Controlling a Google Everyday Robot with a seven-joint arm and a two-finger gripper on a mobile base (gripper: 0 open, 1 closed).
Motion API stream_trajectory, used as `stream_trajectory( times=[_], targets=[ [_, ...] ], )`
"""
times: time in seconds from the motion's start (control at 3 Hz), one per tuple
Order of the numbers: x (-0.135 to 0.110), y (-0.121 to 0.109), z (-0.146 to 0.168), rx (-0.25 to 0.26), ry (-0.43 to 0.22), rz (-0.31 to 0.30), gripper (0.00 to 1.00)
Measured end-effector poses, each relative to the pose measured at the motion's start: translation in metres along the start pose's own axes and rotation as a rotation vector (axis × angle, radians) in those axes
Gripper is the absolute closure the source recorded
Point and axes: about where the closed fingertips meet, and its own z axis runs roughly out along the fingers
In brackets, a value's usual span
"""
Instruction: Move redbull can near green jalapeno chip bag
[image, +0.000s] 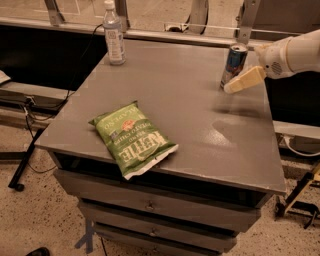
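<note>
The redbull can (234, 64), blue and silver, stands upright near the far right edge of the grey table (200, 125). My gripper (236, 86) reaches in from the right on a white arm and sits right at the can's lower right side. The green jalapeno chip bag (133, 138) lies flat near the table's front left edge, far from the can.
A clear plastic bottle (114, 35) with a white cap stands at the far left corner of the table. Drawers sit under the tabletop. A metal rail runs behind the table, and cables and stands lie on the floor at both sides.
</note>
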Motion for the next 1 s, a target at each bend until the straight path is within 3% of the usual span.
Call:
stream_trajectory(
  times=[0.67, 1.0],
  targets=[
    [-0.003, -0.015, 0.039, -0.013, -0.173, 0.114, 0.04],
    [-0.007, -0.017, 0.05, -0.018, -0.249, 0.174, 0.28]
  ],
)
